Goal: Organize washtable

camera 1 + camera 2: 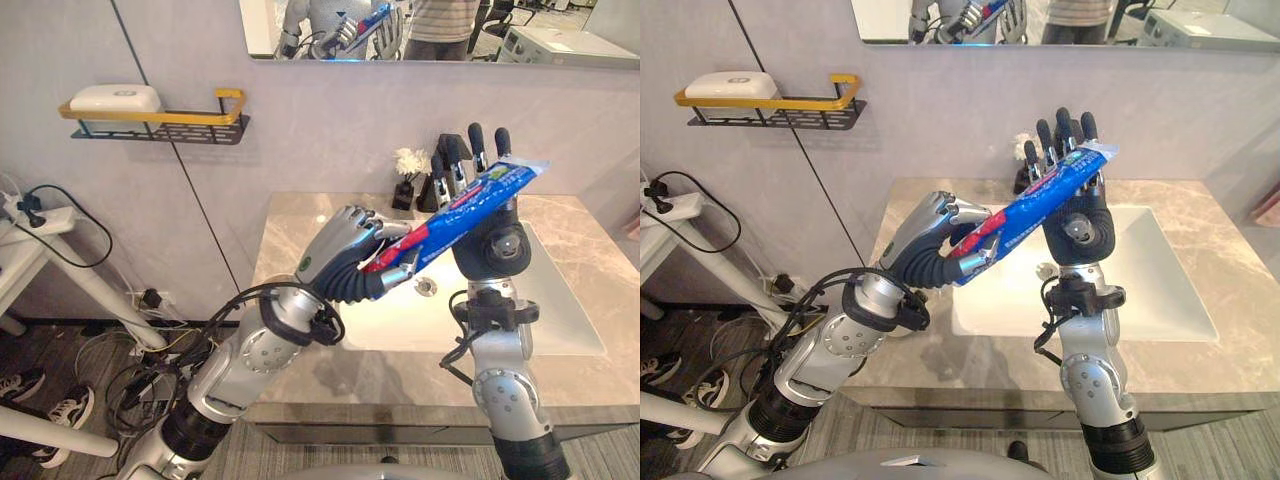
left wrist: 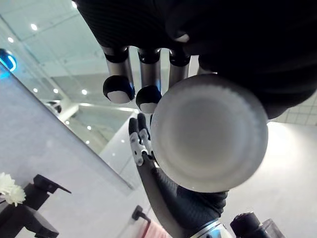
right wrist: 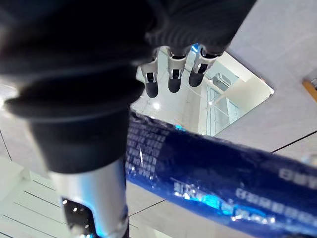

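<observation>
A blue and red toothpaste tube (image 1: 470, 205) hangs slanted in the air above the sink basin (image 1: 560, 320). My left hand (image 1: 345, 250) is shut on its lower end, and the tube's white cap (image 2: 208, 139) faces the left wrist view. The tube's upper part lies across the palm of my right hand (image 1: 495, 245), which stands upright with straight fingers (image 3: 171, 74) and is open. The right wrist view has the blue tube (image 3: 208, 168) crossing right in front of that palm.
The marble countertop (image 1: 290, 230) holds a small vase of white flowers (image 1: 407, 170) by the back wall. A yellow and black wall shelf (image 1: 150, 118) carries a white soap box (image 1: 115, 98). A mirror (image 1: 440, 30) hangs above, with a person reflected in it. A white table (image 1: 30, 240) stands far left.
</observation>
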